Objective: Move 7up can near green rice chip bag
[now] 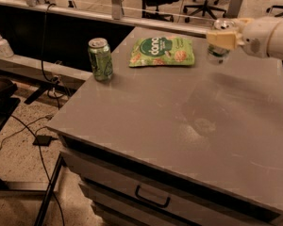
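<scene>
1 step left: my gripper (221, 38) is clamped on the 7up can (218, 55), green rice chip bag (163, 52) near its left; set-down pending.

White arm, cream gripper, upper right of the camera view.
The arm (272, 34) was a smooth, rounded white shell that ran in from the right edge and narrowed to a bulbous wrist housing. One small dark round mark, either a screw or a hole, sat on the side of that housing. The gripper (220, 39) at its tip was a duller cream-tan, its fingers (225, 38) flat and blocky with squared edges. No cables or lettering could be made out.
</scene>
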You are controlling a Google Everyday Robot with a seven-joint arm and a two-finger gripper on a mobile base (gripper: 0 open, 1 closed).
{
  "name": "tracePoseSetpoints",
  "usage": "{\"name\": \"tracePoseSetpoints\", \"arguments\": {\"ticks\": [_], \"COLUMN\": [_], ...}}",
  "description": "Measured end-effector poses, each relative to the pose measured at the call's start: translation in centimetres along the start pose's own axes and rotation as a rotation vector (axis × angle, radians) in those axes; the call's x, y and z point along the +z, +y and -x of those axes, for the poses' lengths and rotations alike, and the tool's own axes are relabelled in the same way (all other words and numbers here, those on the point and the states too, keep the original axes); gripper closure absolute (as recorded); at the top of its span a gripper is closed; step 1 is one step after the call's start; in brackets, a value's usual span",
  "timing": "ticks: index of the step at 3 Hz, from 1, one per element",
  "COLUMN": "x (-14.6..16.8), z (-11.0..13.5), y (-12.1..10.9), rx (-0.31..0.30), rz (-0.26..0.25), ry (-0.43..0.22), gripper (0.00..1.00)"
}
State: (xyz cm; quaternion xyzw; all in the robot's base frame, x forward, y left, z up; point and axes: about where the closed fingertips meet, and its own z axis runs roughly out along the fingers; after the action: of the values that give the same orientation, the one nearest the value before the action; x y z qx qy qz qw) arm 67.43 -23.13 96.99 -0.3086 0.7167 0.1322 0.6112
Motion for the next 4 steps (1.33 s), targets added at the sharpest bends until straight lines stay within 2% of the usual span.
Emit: {"name": "tracePoseSetpoints", "arguments": {"ticks": [1,2,4], "x": [3.3,4.0,5.0], "z": [-0.2,-0.3,-2.6], "y": [-2.8,-3.2,-3.2], "rx": [0.038,0.051,0.14], "rz": [-0.06,-0.067,-0.035], "ry": [0.017,0.02,0.05], "gripper": [1.0,1.0,1.0]}}
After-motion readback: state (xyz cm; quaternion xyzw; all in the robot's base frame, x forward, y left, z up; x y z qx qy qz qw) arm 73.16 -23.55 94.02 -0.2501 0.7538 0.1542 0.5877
